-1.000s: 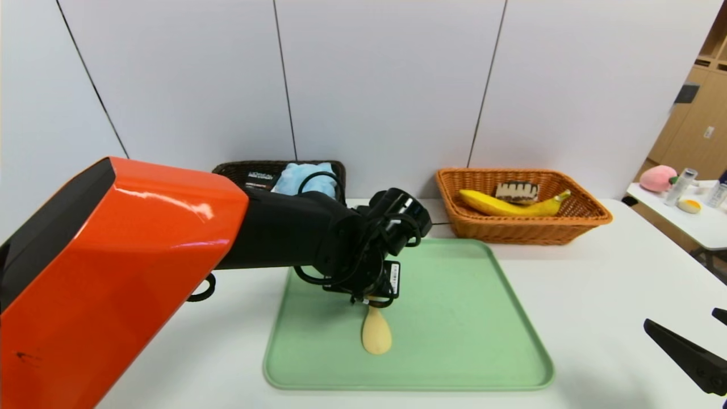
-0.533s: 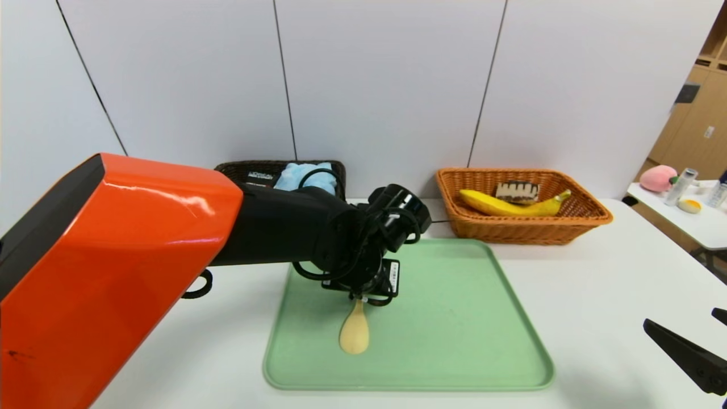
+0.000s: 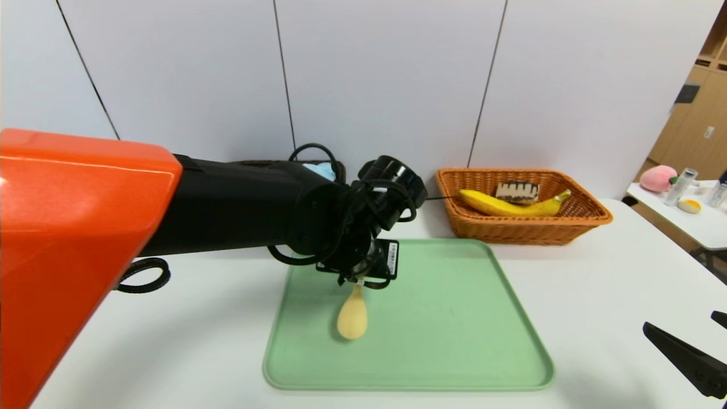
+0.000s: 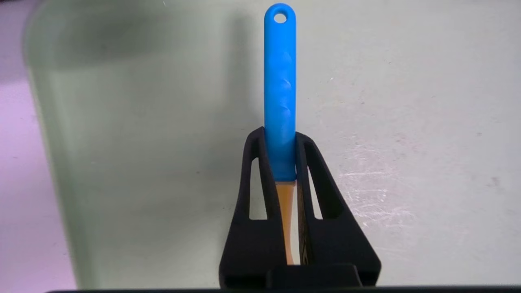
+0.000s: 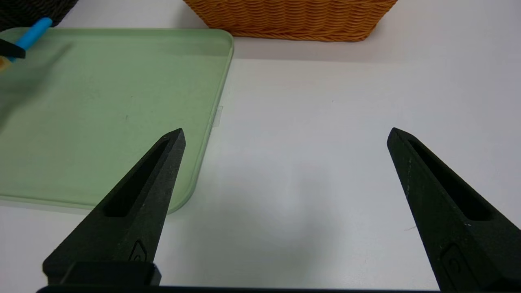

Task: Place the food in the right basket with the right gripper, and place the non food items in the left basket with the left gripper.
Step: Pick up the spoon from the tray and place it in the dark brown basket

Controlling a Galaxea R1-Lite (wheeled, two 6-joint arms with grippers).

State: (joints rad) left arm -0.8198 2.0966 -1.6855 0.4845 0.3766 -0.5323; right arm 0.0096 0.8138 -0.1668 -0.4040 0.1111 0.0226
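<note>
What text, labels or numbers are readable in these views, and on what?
None can be read.
Small white barcode sticker on the left wrist's black camera bracket: bars only, print too small to read.
Small embossed mark on one black finger of the right gripper: a logo shape, not legible.
Blue-handled yellow spoon, pale green plastic tray, orange-tan wicker basket: no markings visible.

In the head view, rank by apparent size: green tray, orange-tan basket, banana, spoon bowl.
Largest to smallest as they look:
1. green tray
2. orange-tan basket
3. banana
4. spoon bowl
The tray lies nearer the camera than the basket, which adds to its apparent size; banana against spoon bowl is clear.
</note>
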